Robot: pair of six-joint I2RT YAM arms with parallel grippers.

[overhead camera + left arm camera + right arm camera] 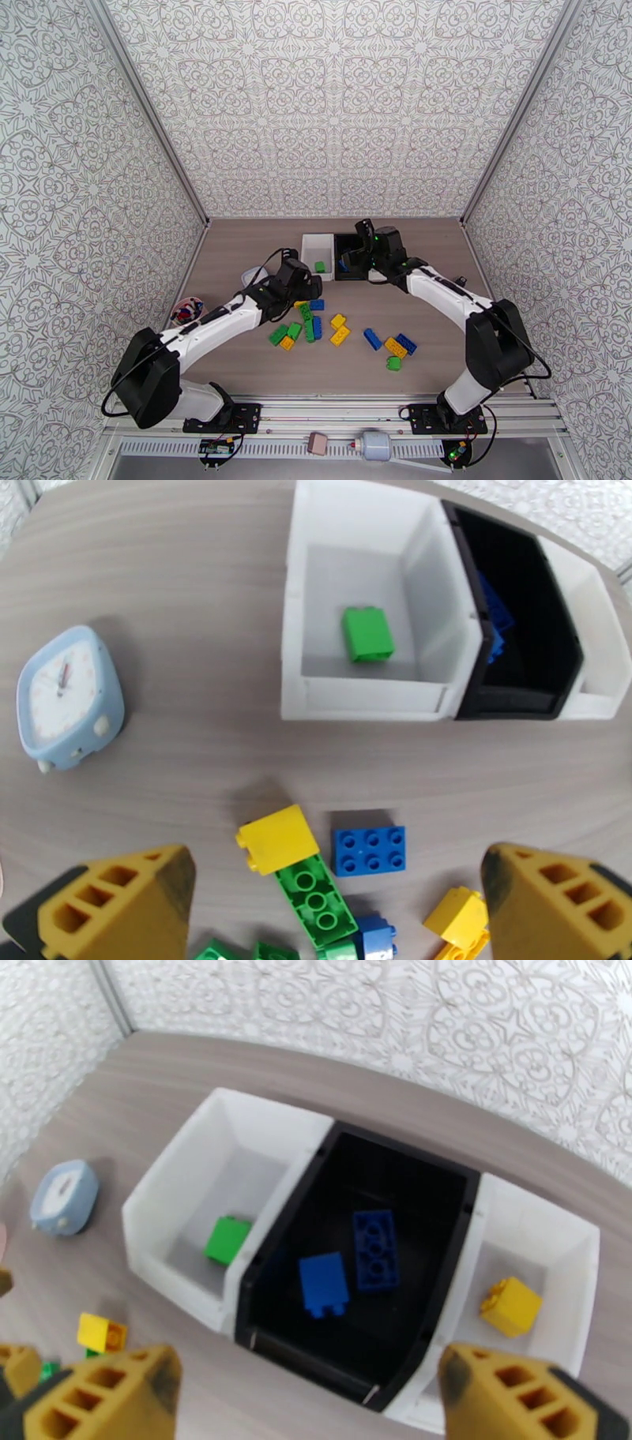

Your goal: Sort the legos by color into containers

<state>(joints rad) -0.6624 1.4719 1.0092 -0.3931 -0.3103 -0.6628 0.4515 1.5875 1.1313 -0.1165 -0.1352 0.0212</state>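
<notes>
Lining wood-grain table [237, 260] w/ legos [314, 328]: patterned walls [332, 103].

Counter [237, 260]: grey-brown, with a streaked wood grain.
Walls [332, 103]: white, printed all over with grey ornamental medallions.
Left bin [170, 1189]: white; green brick [227, 1239] inside.
Middle bin [395, 1161]: black; two blue bricks [324, 1284] inside.
Right bin [553, 1228]: white; yellow brick [512, 1306] inside.
Loose legos [313, 327]: bright green, blue and yellow, mixed together.
Clock [67, 697]: pale blue case, white face.
Cup [187, 310]: pink, holding multicoloured bits.
My left claw [336, 875]: yellow fingers, black along the inner faces.
My right claw [308, 1366]: yellow fingers, likewise edged in black.
My arms [213, 328]: white shells, black joints.
</notes>
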